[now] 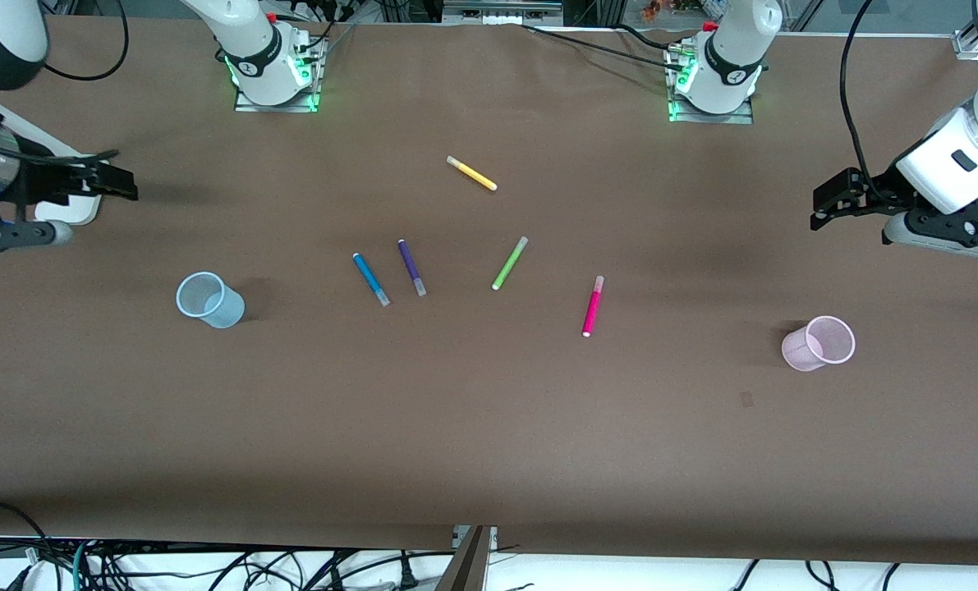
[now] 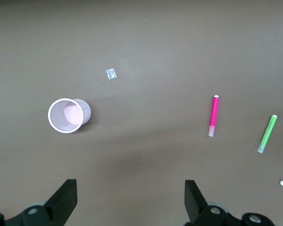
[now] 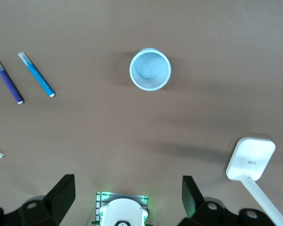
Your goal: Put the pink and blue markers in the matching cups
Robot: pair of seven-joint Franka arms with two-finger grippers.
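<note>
The blue marker (image 1: 370,279) (image 3: 36,74) and the pink marker (image 1: 593,305) (image 2: 213,116) lie flat near the middle of the table. A pale blue cup (image 1: 209,300) (image 3: 150,69) stands upright toward the right arm's end, and a pale pink cup (image 1: 819,343) (image 2: 68,115) stands toward the left arm's end. My right gripper (image 1: 127,187) (image 3: 128,195) hangs open and empty over the table toward its own end. My left gripper (image 1: 817,215) (image 2: 130,200) hangs open and empty above the table, over bare surface beside the pink cup.
A dark purple marker (image 1: 411,267) lies beside the blue one. A lime green marker (image 1: 510,263) lies between it and the pink marker, and a yellow marker (image 1: 471,173) lies farther from the front camera. A small tape scrap (image 2: 111,74) sits near the pink cup. A white stand (image 3: 251,158) is below the right gripper.
</note>
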